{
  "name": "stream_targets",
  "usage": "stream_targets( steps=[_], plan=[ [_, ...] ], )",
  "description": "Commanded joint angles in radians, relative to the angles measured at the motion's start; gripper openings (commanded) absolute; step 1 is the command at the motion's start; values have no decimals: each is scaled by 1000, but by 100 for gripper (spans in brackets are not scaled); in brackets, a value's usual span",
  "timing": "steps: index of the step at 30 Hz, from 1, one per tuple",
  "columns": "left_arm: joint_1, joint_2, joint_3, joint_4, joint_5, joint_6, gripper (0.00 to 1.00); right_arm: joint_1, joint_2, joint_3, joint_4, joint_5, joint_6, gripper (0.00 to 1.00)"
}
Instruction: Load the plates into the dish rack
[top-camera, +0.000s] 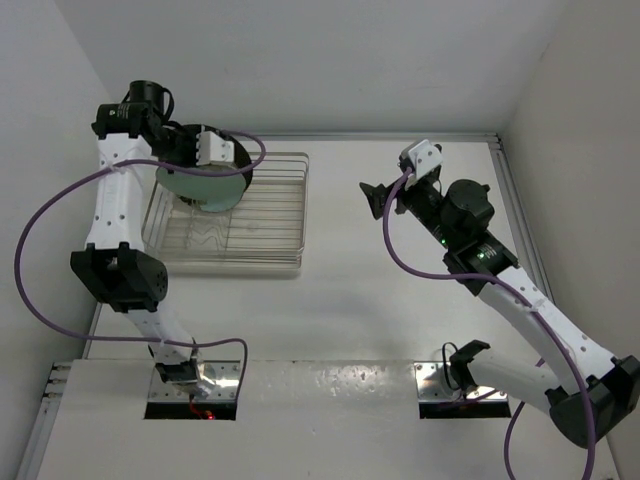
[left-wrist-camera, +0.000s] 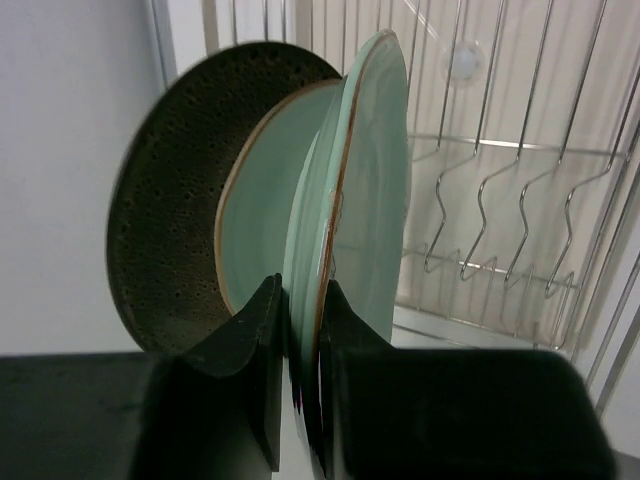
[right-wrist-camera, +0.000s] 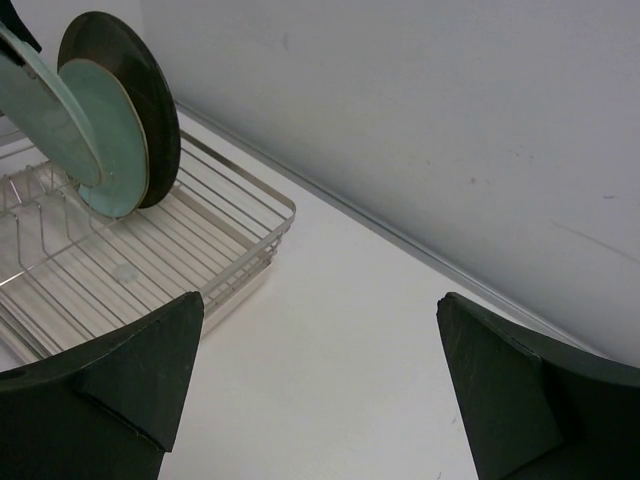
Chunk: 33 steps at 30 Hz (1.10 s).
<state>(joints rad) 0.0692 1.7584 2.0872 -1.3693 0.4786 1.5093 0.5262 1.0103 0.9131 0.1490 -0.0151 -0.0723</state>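
Overhead, white walls (top-camera: 300, 60) enclose the white table (top-camera: 400, 300) bearing the dish rack (top-camera: 270, 215).

No readable text anywhere — no labels, brands.

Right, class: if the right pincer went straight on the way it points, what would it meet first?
Probably the bare table, just beside the dish rack; depth is unclear.

bg: white tabletop (top-camera: 350, 310) | plain white walls (top-camera: 320, 60) on 3 sides | thin trim (top-camera: 400, 136) along back edge | soft even light
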Motion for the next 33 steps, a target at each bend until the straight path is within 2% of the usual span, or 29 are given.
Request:
stream_targets(
  steps=[1,10,25,29,30,33],
  plan=[
    [26,-21,7,79,28,140,0,-2,-10,38,55,-13,-1,99],
    [44,-2,-4,125,37,190,0,0,-13,29,60,-6,17,100],
    [44,29,-189,240,-9,236,0,0,-6,43,64,-11,32,100],
    [44,29,-228,280,-32,247,27,0,4,46,41,-2,43,100],
    [44,29,-228,291,-32,208,36,0,13,62,34,3,45,100],
    [44,29,-190,323,-41,145,47,0,28,82,-3,14,51,100]
  ],
)
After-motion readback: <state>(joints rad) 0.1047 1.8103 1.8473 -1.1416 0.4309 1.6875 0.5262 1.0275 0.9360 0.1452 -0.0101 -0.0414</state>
